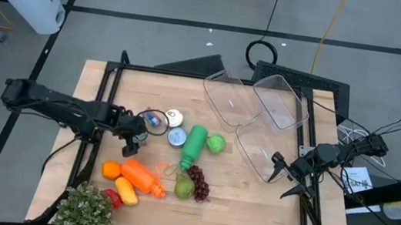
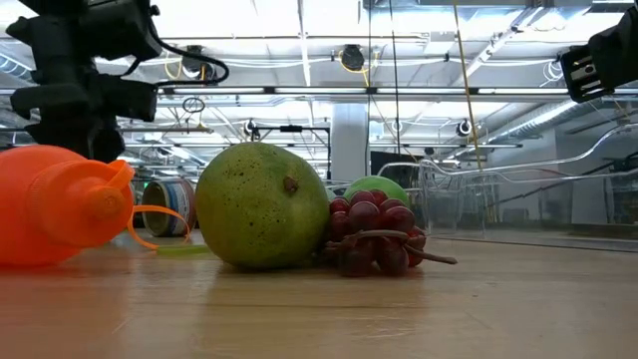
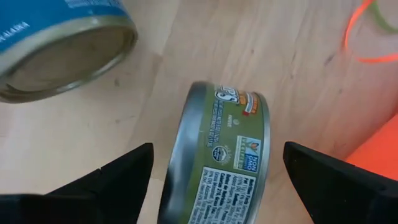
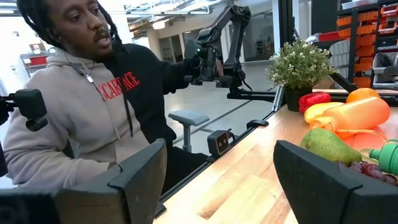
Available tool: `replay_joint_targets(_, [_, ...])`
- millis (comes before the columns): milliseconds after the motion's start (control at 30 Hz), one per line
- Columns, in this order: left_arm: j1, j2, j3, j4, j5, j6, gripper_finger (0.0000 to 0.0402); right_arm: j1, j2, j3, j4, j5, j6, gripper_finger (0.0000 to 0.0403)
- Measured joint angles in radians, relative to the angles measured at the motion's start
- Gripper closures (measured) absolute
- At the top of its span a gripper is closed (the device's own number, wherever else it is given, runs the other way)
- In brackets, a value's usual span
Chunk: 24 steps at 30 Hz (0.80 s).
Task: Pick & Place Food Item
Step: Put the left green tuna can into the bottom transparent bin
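A: The left end effector [image 3: 211, 180] has its dark fingers spread wide on either side of the small round metal tin with the green label [image 3: 219, 155], which lies on its side on the pale wooden counter [image 3: 273, 56]. Nothing is gripped yet.

B: And that tin sits among the clutter, near the middle-left of the counter, going by the high view?

A: Yes, under the left end effector [image 1: 133, 136], next to the blue-labelled metal tin [image 3: 59, 43]. My worry is the curved wall. A tin lying on its side can roll when the fingers close, and I'd judge it could slip out or get nudged toward the blue one.

B: What about the orange plastic bottle [image 1: 143, 176]?

A: It lies just beside the spot, so a wide swing of the arm could knock it, or disturb the green pear [image 1: 184, 187] and dark red grapes [image 1: 199, 182] nearby.

B: The right end effector [image 1: 283, 175]?

A: It waits at the counter's right edge by the clear plastic containers [image 1: 257, 108], fingers parted with nothing between them. A person in a grey hooded top [image 4: 74, 112] sits beyond the counter's edge, so any fast sweep out that way would be a hazard too.
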State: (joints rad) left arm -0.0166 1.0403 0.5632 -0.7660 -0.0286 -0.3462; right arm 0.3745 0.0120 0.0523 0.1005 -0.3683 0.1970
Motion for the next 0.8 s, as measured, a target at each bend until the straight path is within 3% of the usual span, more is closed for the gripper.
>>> replay_joint_targets(433, [0.0,0.013,-0.001,0.078,0.028,0.004,0.025,0.0,0.0,0.0,0.0,0.0,0.0,0.0124])
replay_joint_targets(533, [0.0,0.013,-0.001,0.105,0.025,0.03,0.0267,0.0,0.0,0.0,0.0,0.0,0.0,0.0124])
replay_joint_targets(800, [-0.009,0.013,0.058,0.133,0.028,0.031,0.0267,0.0,0.0,0.0,0.0,0.0,0.0,0.0124])
